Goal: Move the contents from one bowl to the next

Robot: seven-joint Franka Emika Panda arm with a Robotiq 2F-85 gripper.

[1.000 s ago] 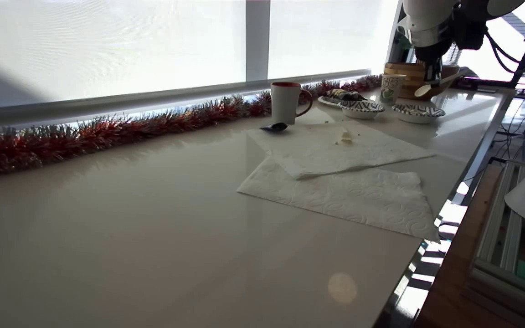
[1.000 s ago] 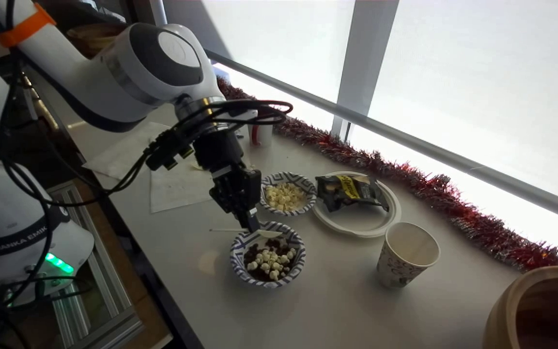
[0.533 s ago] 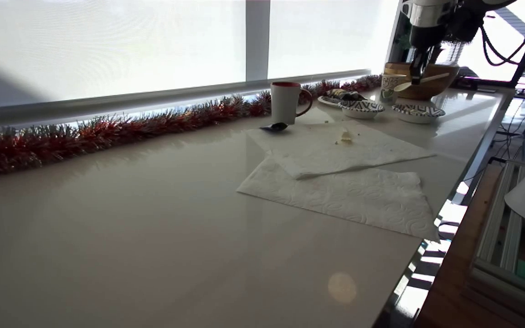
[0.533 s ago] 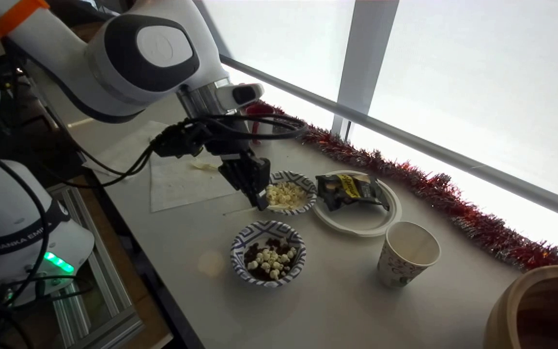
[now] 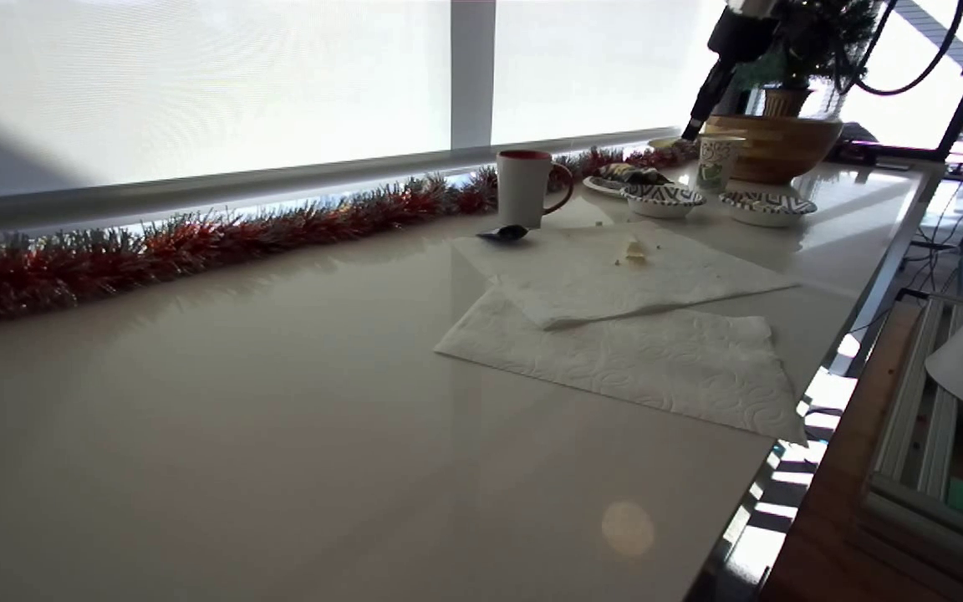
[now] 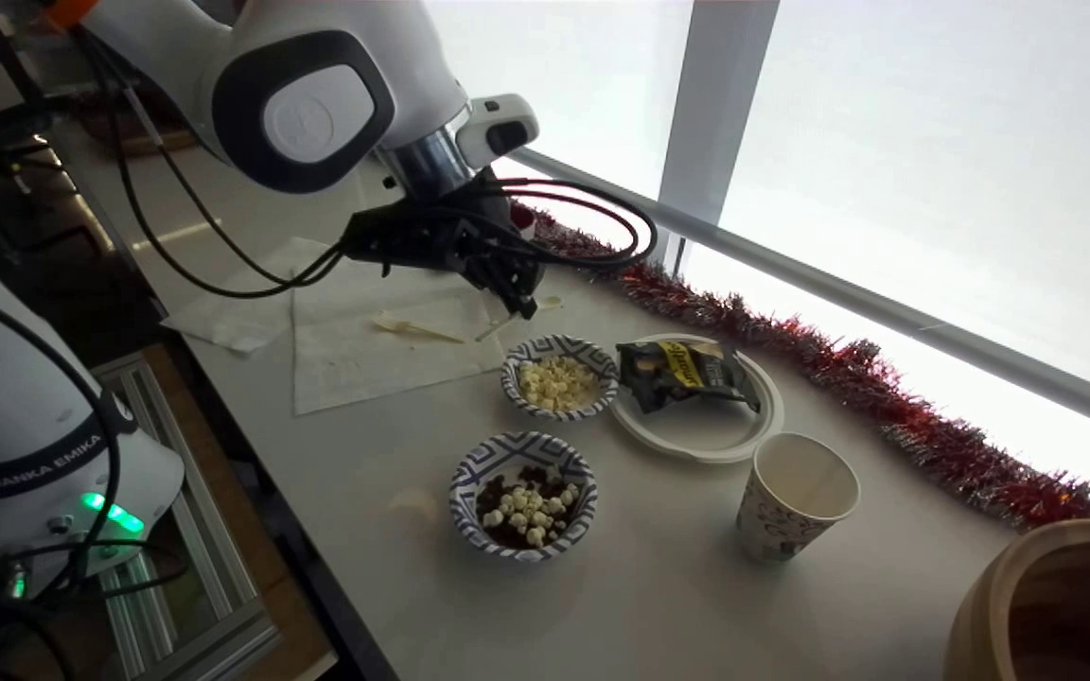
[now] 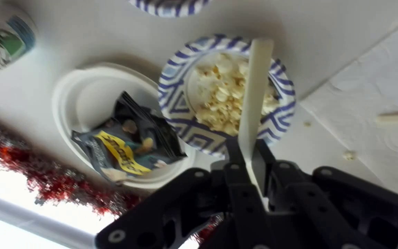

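Our pincer [image 7: 249, 150] pinches a spoon [image 7: 256, 86], with the popcorn bowl [image 7: 177, 103] near and below it. For a good scoop, we should probably bring the spoon over the popcorn [image 7: 223, 97], dip gently, lift level, then cross to the farther bowl [image 6: 483, 459].

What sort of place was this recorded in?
Probably a snack table in an office or lab; which one isn't clear. What suggests it: a bowl of popcorn, a paper cup, and a metal-framed robot stand beside the table.
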